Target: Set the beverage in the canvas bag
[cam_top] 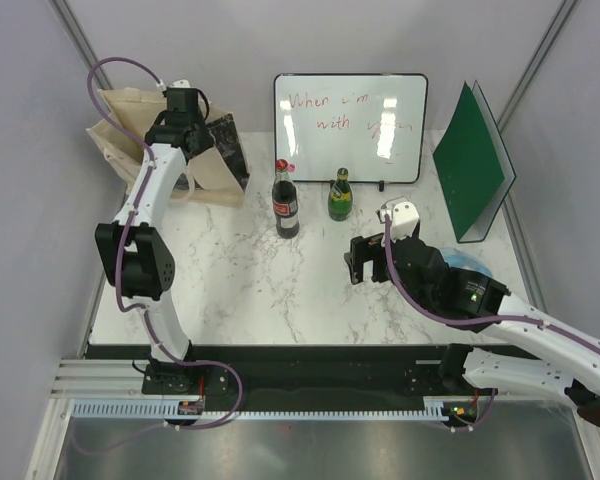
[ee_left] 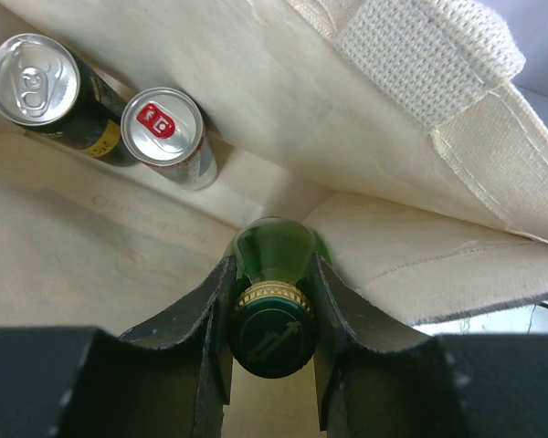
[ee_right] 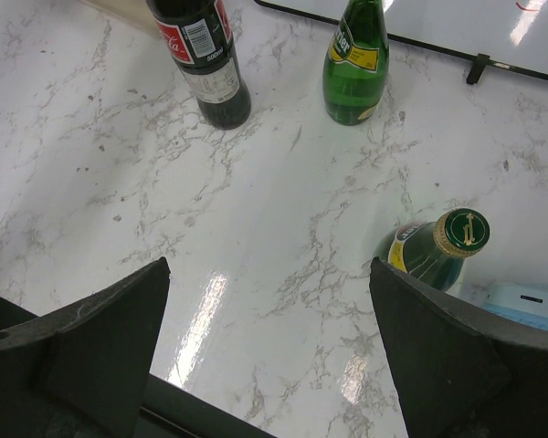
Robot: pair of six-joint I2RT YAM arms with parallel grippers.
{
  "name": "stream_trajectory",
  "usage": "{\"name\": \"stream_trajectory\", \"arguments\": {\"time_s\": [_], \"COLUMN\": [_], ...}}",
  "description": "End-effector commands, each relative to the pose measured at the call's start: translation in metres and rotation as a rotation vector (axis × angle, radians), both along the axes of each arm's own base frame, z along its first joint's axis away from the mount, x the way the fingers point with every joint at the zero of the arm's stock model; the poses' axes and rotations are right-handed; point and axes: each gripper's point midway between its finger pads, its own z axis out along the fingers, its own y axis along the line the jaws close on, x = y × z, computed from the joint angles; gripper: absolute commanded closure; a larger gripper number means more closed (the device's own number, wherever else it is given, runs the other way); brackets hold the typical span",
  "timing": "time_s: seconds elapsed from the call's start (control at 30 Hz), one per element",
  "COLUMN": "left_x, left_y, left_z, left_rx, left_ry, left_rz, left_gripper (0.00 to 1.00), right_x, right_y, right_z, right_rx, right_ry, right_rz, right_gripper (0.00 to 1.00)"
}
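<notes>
Left fingers (ee_left: 199,319) clamping green bottle (ee_left: 272,251) neck inside canvas bag (ee_left: 283,100); placing step underway; next calling for upright set-down, release; right fingers (ee_right: 91,356) gaping wide.

Left arm (cam_top: 145,200): white link shells, black joint housings, purple cable looping along its length. Right arm (cam_top: 540,330): same white-and-black build, purple cable, small green light on black joint, white block at wrist. Black bases at near edge. Left gripper (ee_left: 272,274): matte black, angular fingers (ee_left: 196,328), pale scuffs on edges. Right gripper (ee_right: 269,269): matte black, broad wedge-shaped fingers (ee_right: 100,347).
</notes>
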Motion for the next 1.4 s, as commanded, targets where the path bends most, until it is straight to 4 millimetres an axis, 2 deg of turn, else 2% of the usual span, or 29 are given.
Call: {"name": "stream_trajectory", "arguments": {"time_s": [0.0, 0.13, 0.17, 0.23, 0.27, 0.4, 0.6, 0.73, 0.9, 1.07, 1.37], "left_x": [0.022, 0.023, 0.026, 0.031, 0.033, 0.043, 0.052, 0.056, 0.059, 0.06, 0.059], "left_y": [-0.005, 0.006, 0.008, 0.011, 0.014, 0.024, 0.037, 0.028, 0.029, 0.014, 0.014], "left_z": [0.022, 0.035, 0.05, 0.064, 0.082, 0.104, 0.084, 0.067, 0.048, 0.025, -0.008], "left_rx": [-0.039, -0.006, 0.004, 0.022, 0.028, 0.042, 0.015, -0.024, -0.052, -0.088, -0.053], "left_ry": [-0.101, -0.127, -0.162, -0.194, -0.233, -0.292, -0.261, -0.227, -0.186, -0.132, -0.057], "left_rz": [0.006, 0.048, 0.059, 0.064, 0.076, 0.127, 0.186, 0.147, 0.15, 0.079, 0.042], "left_gripper": [0.98, 0.98, 0.98, 0.98, 0.98, 0.98, 0.98, 0.98, 0.98, 0.98, 0.98], "right_x": [0.003, 0.003, 0.003, 0.003, 0.003, 0.003, 0.005, 0.006, 0.008, 0.009, 0.009], "right_y": [-0.002, -0.002, -0.002, -0.002, -0.002, -0.002, -0.004, -0.005, -0.001, 0.001, 0.001], "right_z": [0.013, 0.011, 0.011, 0.009, 0.009, 0.006, 0.005, 0.003, 0.0, -0.001, -0.002], "right_rx": [0.033, 0.03, 0.03, 0.027, 0.026, 0.017, 0.006, -0.006, -0.015, -0.011, -0.006], "right_ry": [-0.032, -0.029, -0.03, -0.027, -0.027, -0.024, -0.029, -0.03, -0.023, -0.023, -0.02], "right_rz": [-0.015, -0.015, -0.016, -0.017, -0.017, -0.02, -0.032, -0.036, -0.034, -0.033, -0.034], "right_gripper": [0.02, 0.02, 0.02, 0.02, 0.02, 0.02, 0.02, 0.02, 0.02, 0.02, 0.02]}}
